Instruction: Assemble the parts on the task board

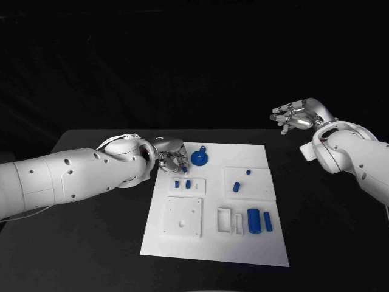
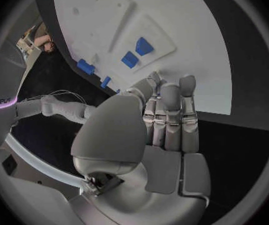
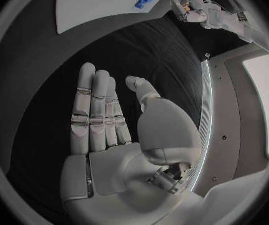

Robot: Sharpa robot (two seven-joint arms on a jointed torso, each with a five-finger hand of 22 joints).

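Near edge: task board [image 1: 214,243], a white plate, lies lengthwise on the black table [image 1: 89,243], its near edge close to the table's front.
Near parts: two long blue pieces [image 1: 255,220] stand side by side in the board's near right corner, beside white blocks [image 1: 223,219] and a white square plate [image 1: 184,216].
Middle parts: two small blue pieces [image 1: 182,183] sit in a recessed white tile; two more blue pieces [image 1: 237,186] lie on the tile to its right.
Left hand: left hand [image 1: 171,155] hovers at the board's far left corner, fingers curled down, a small blue piece [image 1: 184,168] at the fingertips; whether it is pinched or merely touched cannot be told.
Round part: blue round part [image 1: 200,159] lies just beside that hand, on the board's far end.
Right hand: right hand [image 1: 296,116] is raised beyond the table's far right corner, well apart from the board, fingers apart, holding nothing; its wrist view shows a flat palm [image 3: 106,135].
Writing: none readable on board or parts.
Open room: bare black table flanks both long sides of the board.
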